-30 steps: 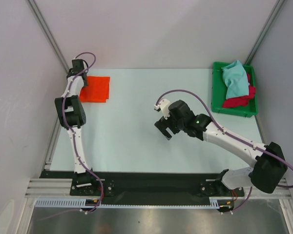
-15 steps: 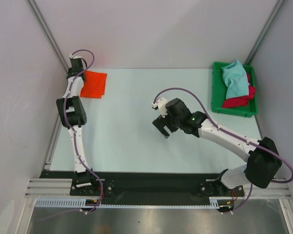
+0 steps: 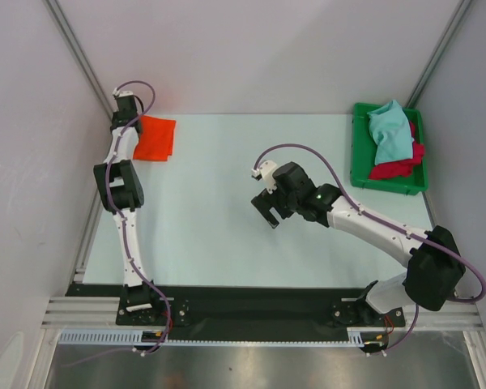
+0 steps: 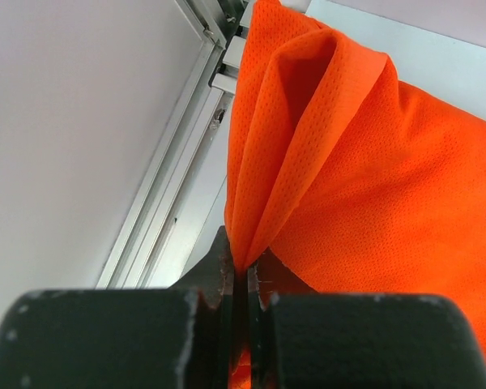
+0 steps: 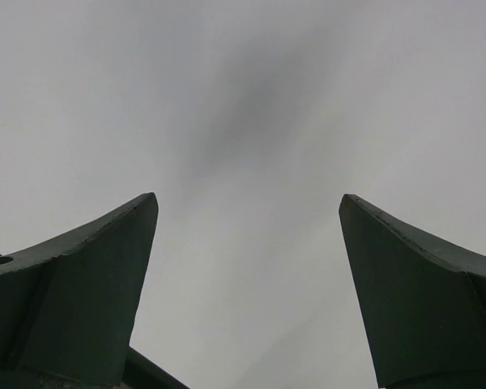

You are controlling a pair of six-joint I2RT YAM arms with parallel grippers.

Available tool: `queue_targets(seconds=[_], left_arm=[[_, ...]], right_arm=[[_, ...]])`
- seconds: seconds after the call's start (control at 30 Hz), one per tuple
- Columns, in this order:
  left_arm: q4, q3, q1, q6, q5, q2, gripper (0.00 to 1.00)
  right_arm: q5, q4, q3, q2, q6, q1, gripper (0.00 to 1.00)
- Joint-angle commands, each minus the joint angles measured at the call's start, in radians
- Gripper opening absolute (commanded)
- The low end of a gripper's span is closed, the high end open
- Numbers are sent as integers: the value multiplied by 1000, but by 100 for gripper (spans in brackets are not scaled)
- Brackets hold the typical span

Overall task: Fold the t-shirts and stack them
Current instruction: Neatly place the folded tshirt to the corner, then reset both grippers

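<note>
Grip locked: left hand (image 4: pixel 247 279) pinches the bunched edge of the folded orange t-shirt (image 3: pixel 156 138) at the surface's (image 3: pixel 219 162) far-left corner, likely parking it as the stack's base, while the right hand (image 3: pixel 267 217) hovers wide open and empty mid-surface

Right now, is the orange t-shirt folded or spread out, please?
Folded: the orange t-shirt is a small compact rectangle, one bunched edge pinched in the left gripper.
</note>
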State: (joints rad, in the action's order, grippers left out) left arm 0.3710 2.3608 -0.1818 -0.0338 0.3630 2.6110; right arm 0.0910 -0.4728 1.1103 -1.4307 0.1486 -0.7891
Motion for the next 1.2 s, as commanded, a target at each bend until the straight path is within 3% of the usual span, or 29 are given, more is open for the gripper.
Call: queue_targets(seconds=[0.0,0.07,0.13,0.2,0.23,0.33,0.63,0.87,1.07,1.17], left_arm=[[-63,61,-8,6,8,-5,2],[-72,60,-8,0,16,-5,29],[-72,60,-10,-3,37,-8,45],[-66,58,-10,-3,71,-14,54],[-55,54,-10,-3,83,-26,64],[-44,5,-8,0,120,-66,69],[40,-201,1,72,148,-330,69],[66,-571,5,212,44,-601,68],[68,-808,4,308,-125,-769,59],[94,-891,2,362,-205,-839,50]], right_arm=[[16,34,39,-4,-21,-9,100],[19,36,39,-5,-24,-9,100],[19,36,39,-5,-29,-9,100],[24,34,37,-2,-38,-7,100],[23,34,36,4,-41,-9,100],[19,36,26,15,-50,-2,100],[-39,82,-29,75,-107,51,100],[-71,94,-69,127,-142,57,100],[-63,125,-128,210,-170,64,100],[-47,154,-171,257,-202,70,100]])
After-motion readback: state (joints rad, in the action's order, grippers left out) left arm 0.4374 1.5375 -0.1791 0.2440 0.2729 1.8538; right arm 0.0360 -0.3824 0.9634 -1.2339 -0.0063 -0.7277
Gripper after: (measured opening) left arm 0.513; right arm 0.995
